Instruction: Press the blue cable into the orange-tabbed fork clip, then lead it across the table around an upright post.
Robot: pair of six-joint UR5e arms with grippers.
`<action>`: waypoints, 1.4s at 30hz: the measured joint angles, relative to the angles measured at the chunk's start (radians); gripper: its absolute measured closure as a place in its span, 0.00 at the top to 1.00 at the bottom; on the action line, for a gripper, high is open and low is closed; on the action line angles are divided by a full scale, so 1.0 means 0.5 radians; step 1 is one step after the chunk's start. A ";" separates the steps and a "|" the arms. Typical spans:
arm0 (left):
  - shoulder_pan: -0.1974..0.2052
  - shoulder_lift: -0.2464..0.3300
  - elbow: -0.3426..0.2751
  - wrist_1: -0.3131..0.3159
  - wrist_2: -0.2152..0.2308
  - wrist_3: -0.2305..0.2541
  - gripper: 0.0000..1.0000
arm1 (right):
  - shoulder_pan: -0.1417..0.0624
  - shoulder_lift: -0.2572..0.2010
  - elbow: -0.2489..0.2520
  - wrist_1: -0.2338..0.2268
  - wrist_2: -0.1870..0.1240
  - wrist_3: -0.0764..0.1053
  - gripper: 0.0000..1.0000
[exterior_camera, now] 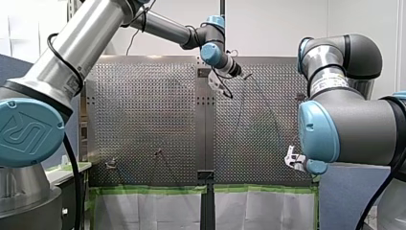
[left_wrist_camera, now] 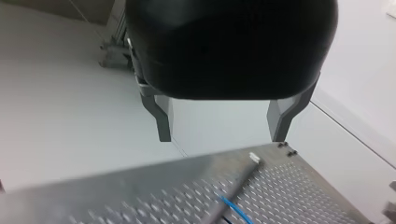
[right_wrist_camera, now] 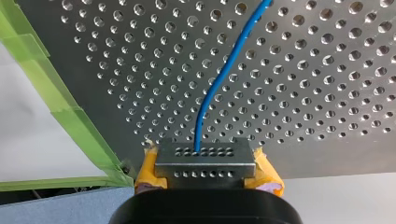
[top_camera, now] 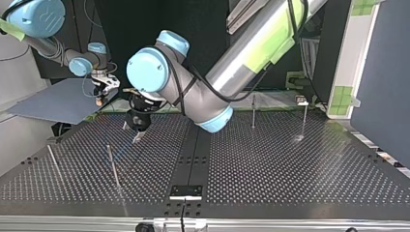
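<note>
Two risks for you. Over the perforated steel table, my left gripper hangs wide open near a thin upright metal post and could knock it. My right gripper pinches a metal block between yellow pads, the thin blue cable running from it; pulled taut, it may slip.

A robotics lab: my left arm and right arm flank a perforated table.
</note>
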 joint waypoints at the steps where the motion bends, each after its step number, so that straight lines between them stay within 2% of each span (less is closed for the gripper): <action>1: 0.001 0.018 0.016 -0.016 -0.006 0.018 1.00 | 0.000 0.000 0.000 0.000 0.000 0.000 0.00; 8: 0.014 0.074 0.142 -0.132 0.020 0.160 1.00 | 0.004 0.000 -0.001 0.001 0.000 -0.001 0.00; 13: 0.023 0.024 0.199 -0.164 0.088 0.253 1.00 | 0.012 0.000 -0.001 0.001 0.000 -0.001 0.00; 17: 0.020 -0.043 0.251 -0.220 0.060 0.331 1.00 | 0.017 0.000 -0.001 0.001 0.000 -0.001 0.00; 23: 0.027 -0.078 0.269 -0.264 0.011 0.443 1.00 | 0.023 0.000 -0.009 0.006 -0.002 -0.002 0.00; 42: 0.070 -0.080 0.270 -0.244 -0.009 0.801 1.00 | 0.030 0.000 -0.018 0.008 0.000 -0.009 0.00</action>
